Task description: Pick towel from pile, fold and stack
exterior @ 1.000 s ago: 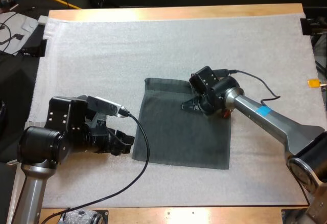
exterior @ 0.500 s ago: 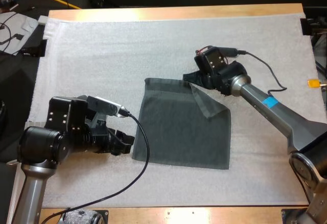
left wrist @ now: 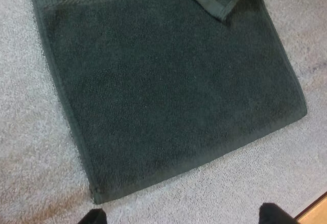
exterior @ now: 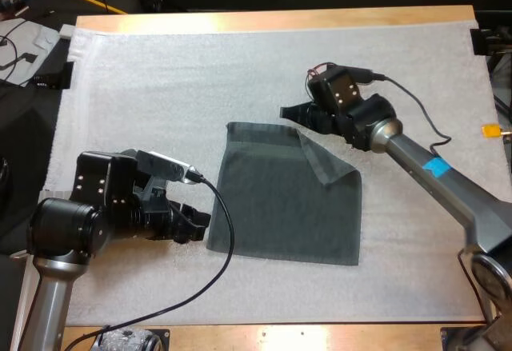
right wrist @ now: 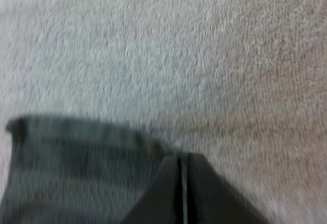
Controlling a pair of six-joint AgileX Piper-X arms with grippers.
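Item count: 1 dark grey-green towel [exterior: 276,207], 2 grippers, 1 white mat [exterior: 160,71], 1 wooden table [exterior: 264,20].

The towel lies flat at the mat's middle, its edges roughly straight. 1 corner [exterior: 324,159], at the far right, is turned back over the cloth.

The left gripper [exterior: 196,225] sits just beside the towel's left edge, close to the near-left corner, with its fingers apart and clear of the cloth. The right gripper [exterior: 290,113] hangs just past the far edge, beside the turned corner, with its fingers pressed together and nothing between them.

Bare mat lies on all 4 sides of the towel, widest on the far side and far left, narrowest along the near side.
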